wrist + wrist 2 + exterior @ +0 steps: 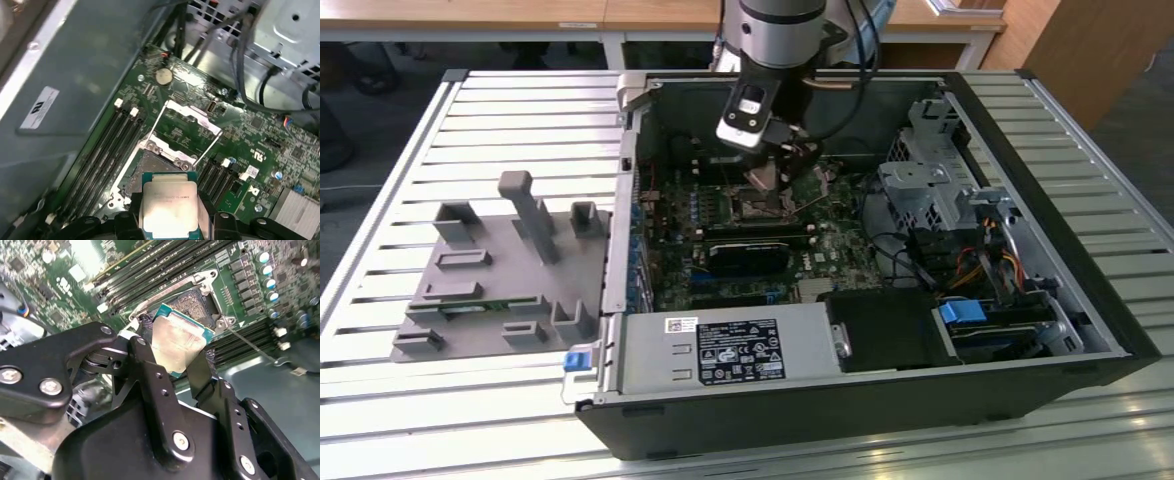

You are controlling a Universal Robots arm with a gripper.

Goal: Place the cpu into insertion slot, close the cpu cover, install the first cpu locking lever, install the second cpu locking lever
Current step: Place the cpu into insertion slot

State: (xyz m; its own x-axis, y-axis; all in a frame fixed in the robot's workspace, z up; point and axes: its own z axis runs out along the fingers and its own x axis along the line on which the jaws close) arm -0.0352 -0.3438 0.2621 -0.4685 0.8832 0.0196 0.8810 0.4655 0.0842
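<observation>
One black pincer (pixel 174 360) grips the silvery-beige square cpu (pixel 177 340) above the dark square insertion slot (pixel 197 302); misalignment or slip in that grip could damage its contacts.

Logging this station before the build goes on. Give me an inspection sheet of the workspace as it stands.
Surface: slatted metal table carrying an open computer case.
Job's things: cpu held over the insertion slot, not seated; cpu cover swung up open; a locking lever released, angled away from the slot.
Clutter: grey fixture tray on the table, at the exterior view's left of the case.
Gripper: gripper shut on the cpu, gripping two opposite edges.
Cables: coloured wires inside the case, at the exterior view's right.
Surroundings: wooden desks behind the table.
</observation>
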